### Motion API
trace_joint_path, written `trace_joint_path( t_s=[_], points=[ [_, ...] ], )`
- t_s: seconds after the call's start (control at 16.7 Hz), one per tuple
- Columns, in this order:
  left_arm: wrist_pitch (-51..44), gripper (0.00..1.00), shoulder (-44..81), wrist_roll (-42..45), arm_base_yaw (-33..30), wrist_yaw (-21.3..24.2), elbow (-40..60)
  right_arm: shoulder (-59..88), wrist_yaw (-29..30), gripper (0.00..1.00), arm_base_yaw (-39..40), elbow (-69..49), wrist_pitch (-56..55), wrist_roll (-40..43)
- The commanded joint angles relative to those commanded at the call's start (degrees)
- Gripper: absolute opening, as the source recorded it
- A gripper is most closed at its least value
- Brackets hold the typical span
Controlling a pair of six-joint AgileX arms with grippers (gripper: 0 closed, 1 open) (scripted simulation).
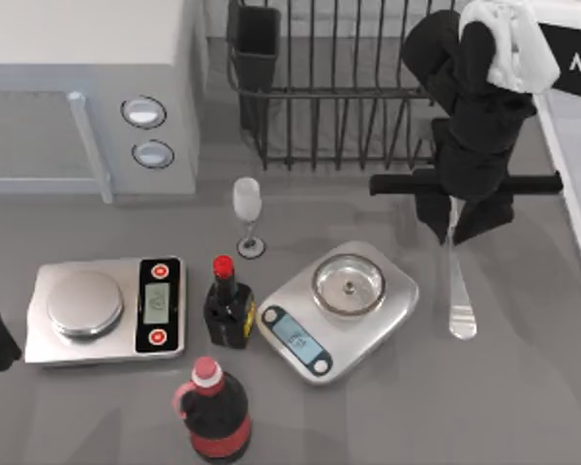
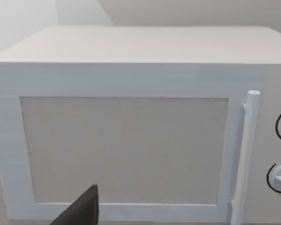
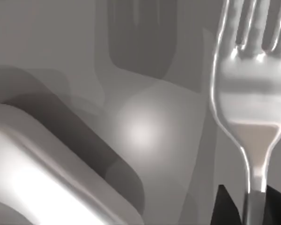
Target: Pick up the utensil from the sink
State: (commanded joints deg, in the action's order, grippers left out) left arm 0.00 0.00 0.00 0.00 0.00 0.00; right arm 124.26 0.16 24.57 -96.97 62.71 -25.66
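Closest to the camera in the top view there's a red-capped dark bottle (image 1: 213,421), then a row of stuff: a flat scale (image 1: 107,310) on the left, a small dark sauce bottle (image 1: 228,308), and a second scale (image 1: 339,308) with a little metal bowl on it. The fork (image 1: 460,291) is just right of that second scale, rounded handle end toward the near side, tines running up under the right gripper (image 1: 455,218). So it's held up over the grey counter, not in the sink (image 1: 571,174), whose pale rim sits at the far right edge. In the right wrist view the fork (image 3: 253,108) is right up close, its neck passing between the two dark fingertips (image 3: 225,206), so the fingers look closed on it. My worry: it's a slim, shiny handle grabbed near the tine end, so the long heavy part hangs free and could swing or slip out on the lift. It could also clip the scale next to it. Farther back a wine glass (image 1: 247,213) stands well clear, then the wire rack (image 1: 329,87) and microwave (image 1: 87,87). The left gripper (image 2: 79,211) is parked at the left edge, facing the microwave (image 2: 131,126).
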Motion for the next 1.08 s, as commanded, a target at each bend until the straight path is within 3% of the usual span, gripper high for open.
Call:
trace_joint_path(
  t_s=[0.06, 0.84, 1.08],
  points=[
    [0.0, 1.0, 0.0, 0.0, 0.0, 0.0, 0.0, 0.0, 0.0, 0.0, 0.0, 0.0, 0.0, 0.0],
    [0.0, 1.0, 0.0, 0.0, 0.0, 0.0, 0.0, 0.0, 0.0, 0.98, 0.0, 0.0, 0.0, 0.0],
    [0.0, 1.0, 0.0, 0.0, 0.0, 0.0, 0.0, 0.0, 0.0, 1.0, 0.0, 0.0, 0.0, 0.0]
  ],
)
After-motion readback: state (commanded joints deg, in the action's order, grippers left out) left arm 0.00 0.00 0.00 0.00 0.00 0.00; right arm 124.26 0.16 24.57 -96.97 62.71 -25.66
